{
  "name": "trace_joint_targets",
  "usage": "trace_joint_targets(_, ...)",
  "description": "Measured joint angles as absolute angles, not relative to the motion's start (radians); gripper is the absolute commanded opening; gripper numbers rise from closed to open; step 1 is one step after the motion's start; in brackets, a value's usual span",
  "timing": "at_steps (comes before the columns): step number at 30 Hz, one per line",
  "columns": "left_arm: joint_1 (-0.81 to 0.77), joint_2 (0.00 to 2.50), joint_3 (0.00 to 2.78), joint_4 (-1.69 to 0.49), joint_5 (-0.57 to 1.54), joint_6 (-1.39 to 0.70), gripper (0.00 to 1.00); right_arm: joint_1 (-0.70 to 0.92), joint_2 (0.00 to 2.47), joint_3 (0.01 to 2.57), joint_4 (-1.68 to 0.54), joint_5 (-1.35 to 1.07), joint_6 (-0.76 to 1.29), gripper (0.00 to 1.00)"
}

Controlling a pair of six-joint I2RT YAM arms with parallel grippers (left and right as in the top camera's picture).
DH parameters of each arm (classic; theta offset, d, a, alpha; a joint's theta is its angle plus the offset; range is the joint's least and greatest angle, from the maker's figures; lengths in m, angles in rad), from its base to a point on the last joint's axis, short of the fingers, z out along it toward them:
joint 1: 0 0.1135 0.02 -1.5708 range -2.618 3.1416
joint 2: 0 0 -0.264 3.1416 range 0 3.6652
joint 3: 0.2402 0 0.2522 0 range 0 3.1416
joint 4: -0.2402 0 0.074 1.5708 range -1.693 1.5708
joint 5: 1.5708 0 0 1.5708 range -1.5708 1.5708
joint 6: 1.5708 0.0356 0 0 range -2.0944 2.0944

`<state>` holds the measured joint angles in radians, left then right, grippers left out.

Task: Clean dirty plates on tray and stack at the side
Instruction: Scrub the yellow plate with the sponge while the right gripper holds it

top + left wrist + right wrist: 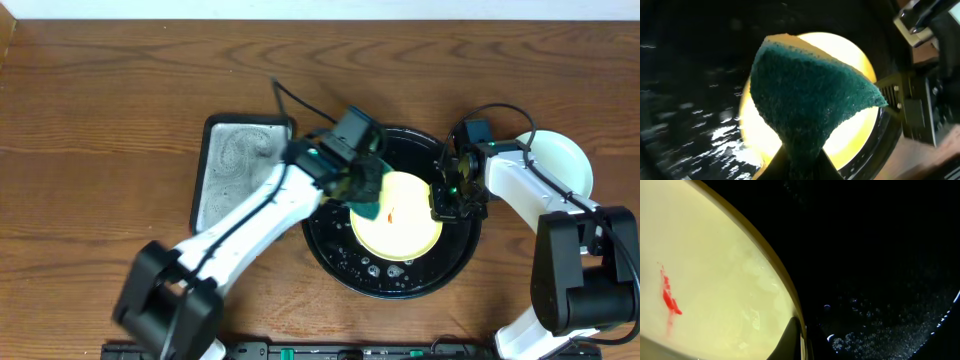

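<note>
- The left gripper (799, 161) is pinched tight on the bottom corner of a green sponge (810, 105), which fans out wide beyond the fingertips.
- The sponge has a yellow backing and hangs over the left side of the yellow plate (400, 222); I cannot tell whether it touches the plate.
- The right gripper (802, 340) is closed narrowly on the rim of the yellow plate, one finger on each side of the edge.
- A red smear (667, 297) sits on the plate's face, well in from that gripper's fingertips.
- The plate lies inside the black tray (340, 255), whose wet floor spreads beneath both grippers.
- A grey metal tray (235, 165) rests on the worktop (100, 100) to the left of the left gripper.
- A pale plate (570, 155) lies to the right of the right gripper, outside the tray.
</note>
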<state>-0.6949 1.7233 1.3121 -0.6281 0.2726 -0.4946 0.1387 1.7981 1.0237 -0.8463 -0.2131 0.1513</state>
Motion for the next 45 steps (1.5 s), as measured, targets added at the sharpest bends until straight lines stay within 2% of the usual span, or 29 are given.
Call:
trace_joint_targets(9,-0.804,1.948,1.312,-0.463,0.367,-0.641,0.08,0.139,1.798,1.024,-0.846,-0.213,0.153,0.01)
trace_joint_targets(15,-0.819,2.024,1.323,-0.476,0.383,-0.661,0.08,0.139,1.798,1.024,-0.847,-0.213,0.153,0.01)
trace_joint_targets(18,-0.820,2.025,1.348,-0.575,0.300,-0.661,0.07,0.139,1.798,1.024,-0.848,-0.213,0.153,0.01)
trace_joint_targets(24,-0.821,2.016,1.376,-0.749,-0.002,-0.667,0.08,0.139,1.798,1.025,-0.853,-0.222,0.153,0.01)
trace_joint_targets(30,-0.833,2.016,1.372,-0.726,-0.109,-0.665,0.08,0.142,1.799,1.024,-0.855,-0.255,0.157,0.01)
trace_joint_targets(35,-0.815,2.016,1.357,-0.591,0.002,-0.664,0.08,0.141,1.800,1.024,-0.855,-0.255,0.161,0.01)
trace_joint_targets(41,-0.790,2.042,1.349,-0.411,0.262,-0.722,0.07,0.141,1.800,1.024,-0.855,-0.255,0.161,0.01)
trace_joint_targets(45,-0.793,2.054,1.349,-0.395,0.378,-0.737,0.08,0.141,1.800,1.024,-0.855,-0.255,0.161,0.01)
